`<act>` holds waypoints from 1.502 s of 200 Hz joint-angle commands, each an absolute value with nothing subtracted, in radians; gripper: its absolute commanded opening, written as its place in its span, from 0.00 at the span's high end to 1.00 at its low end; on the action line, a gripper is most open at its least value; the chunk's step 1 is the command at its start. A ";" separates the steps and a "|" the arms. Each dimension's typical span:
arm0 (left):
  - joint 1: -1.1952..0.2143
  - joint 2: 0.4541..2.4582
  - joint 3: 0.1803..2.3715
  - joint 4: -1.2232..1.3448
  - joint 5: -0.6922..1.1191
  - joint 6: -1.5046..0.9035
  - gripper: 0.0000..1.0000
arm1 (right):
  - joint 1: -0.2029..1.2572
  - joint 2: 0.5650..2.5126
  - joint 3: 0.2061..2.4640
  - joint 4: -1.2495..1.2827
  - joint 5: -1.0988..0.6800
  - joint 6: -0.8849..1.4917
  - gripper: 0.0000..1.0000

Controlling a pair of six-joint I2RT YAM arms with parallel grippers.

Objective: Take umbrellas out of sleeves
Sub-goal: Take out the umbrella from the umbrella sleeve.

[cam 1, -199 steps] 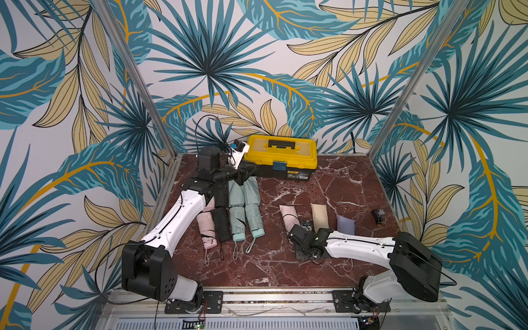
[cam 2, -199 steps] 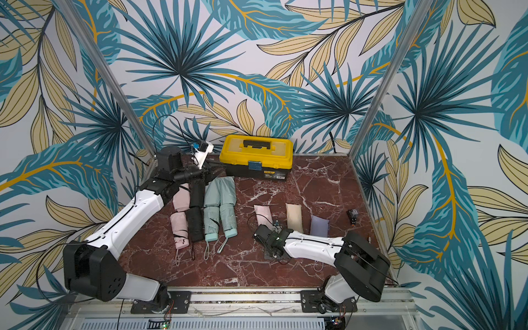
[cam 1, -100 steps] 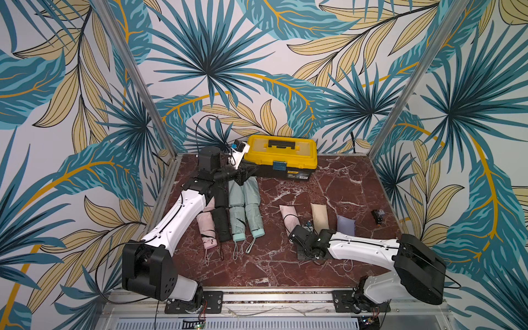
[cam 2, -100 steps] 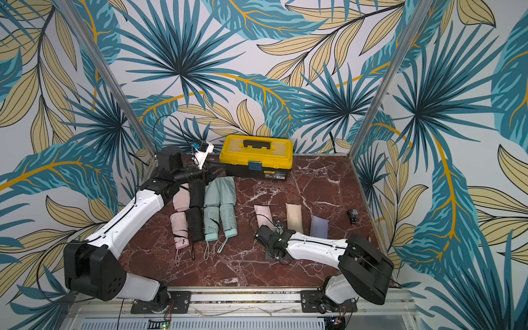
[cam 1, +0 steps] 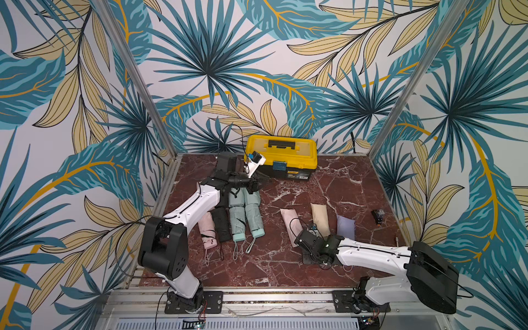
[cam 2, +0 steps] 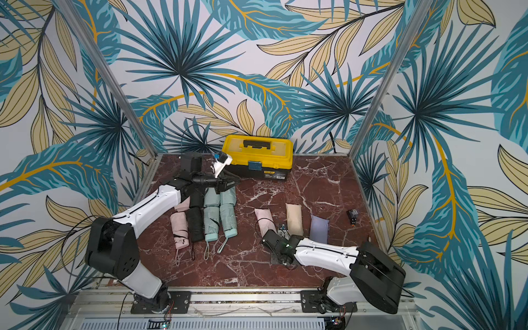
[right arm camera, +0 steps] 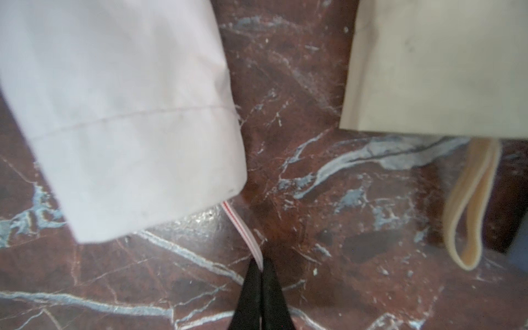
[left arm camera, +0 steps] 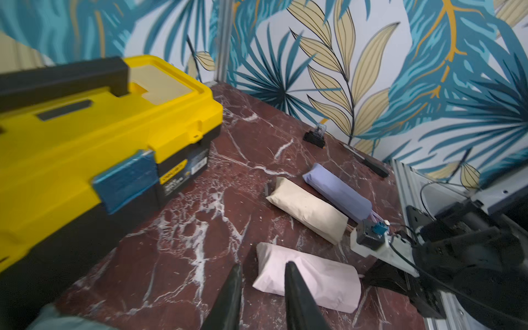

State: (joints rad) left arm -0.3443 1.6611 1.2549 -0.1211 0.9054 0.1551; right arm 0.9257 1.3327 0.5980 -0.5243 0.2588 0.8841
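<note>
Three filled sleeves lie in a row: pink [cam 1: 290,225], beige [cam 1: 320,218] and lilac [cam 1: 345,230]. My right gripper [right arm camera: 261,267] sits low at the near end of the pink sleeve [right arm camera: 123,114]. It is shut on the thin pink wrist loop [right arm camera: 243,225] that comes out of that sleeve. A beige loop [right arm camera: 468,205] hangs from the beige sleeve [right arm camera: 437,65]. Bare umbrellas lie at the left: pink [cam 1: 207,228], black [cam 1: 222,224] and two mint [cam 1: 237,217]. My left gripper [left arm camera: 263,270] hovers past their far ends, by the toolbox, slightly open and empty.
A yellow-lidded black toolbox [cam 1: 281,158] stands at the back middle. A small black clip [cam 1: 377,214] and a pen-like stick [left arm camera: 368,163] lie near the right wall. Metal rails edge the marble table [cam 1: 285,271].
The right gripper has closed its last bit onto the pink loop and edged slightly toward the near edge. The left arm has moved down and to the right.
</note>
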 commanded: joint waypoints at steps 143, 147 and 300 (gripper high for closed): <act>-0.715 1.990 1.501 -0.830 0.214 0.885 0.68 | 0.932 1.150 0.387 -0.405 0.184 0.900 1.00; -0.715 1.990 1.504 -0.830 0.208 0.884 0.68 | 0.931 1.148 0.387 -0.406 0.187 0.898 1.00; -0.706 2.186 1.750 -0.829 0.095 0.943 0.62 | 0.931 1.144 0.351 -0.368 0.187 0.899 1.00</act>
State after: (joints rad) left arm -0.7116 2.1826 1.7061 -0.8165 0.1066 0.9279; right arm 0.9257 1.1316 0.4023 -0.3111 0.2180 0.8867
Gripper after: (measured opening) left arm 0.363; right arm 0.049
